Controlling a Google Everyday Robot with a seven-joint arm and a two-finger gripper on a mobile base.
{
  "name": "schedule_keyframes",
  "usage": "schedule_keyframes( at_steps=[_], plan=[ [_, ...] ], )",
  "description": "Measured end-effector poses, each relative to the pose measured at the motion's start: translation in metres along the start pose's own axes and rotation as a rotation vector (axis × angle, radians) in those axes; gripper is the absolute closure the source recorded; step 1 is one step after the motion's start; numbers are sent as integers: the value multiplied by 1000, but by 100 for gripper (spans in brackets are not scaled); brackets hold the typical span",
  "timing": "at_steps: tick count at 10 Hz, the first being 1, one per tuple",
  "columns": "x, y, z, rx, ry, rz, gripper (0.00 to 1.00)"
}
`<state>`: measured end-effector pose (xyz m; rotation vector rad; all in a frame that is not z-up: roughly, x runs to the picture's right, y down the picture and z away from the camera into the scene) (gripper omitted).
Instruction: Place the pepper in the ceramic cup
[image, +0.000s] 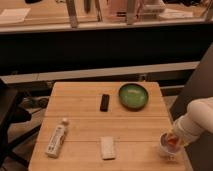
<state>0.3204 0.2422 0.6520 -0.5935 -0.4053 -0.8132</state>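
Your claw (172, 142) sits at the surface's (85, 125) near right corner, about four o'clock from the middle of the wood, directly over the ceramic cup (167, 147). The white arm (197, 122) reaches in from the right edge of the view, which puts the wrist above the cup mouth, a sensible posture for a drop and not a grab.

The pepper (171, 140) shows as a small red-orange spot right at the cup's rim, under the claw. It looks to be in or just above the cup, but you cannot tell from this view whether it has been let go, nor how wide the claw stands; the arm's end and the cup overlap too much.

The ceramic cup stands upright near the surface's edge, so a nudge toward three o'clock could tip it off.

The green bowl (133, 96), at one o'clock from centre, appears empty. A dark remote-like object (104, 102) lies at twelve o'clock, just left of the bowl. A white bottle (56, 140) lies on its side at eight o'clock, and a pale flat packet (107, 147) rests at six o'clock, well apart from the cup.
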Motion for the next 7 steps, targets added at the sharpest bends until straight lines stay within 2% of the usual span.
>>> schedule_keyframes(
  at_steps=[4,7],
  plan=[
    [-1,-2,-5,3,11,-9,25],
    [-1,-9,-22,11,56,-22,28]
  ],
)
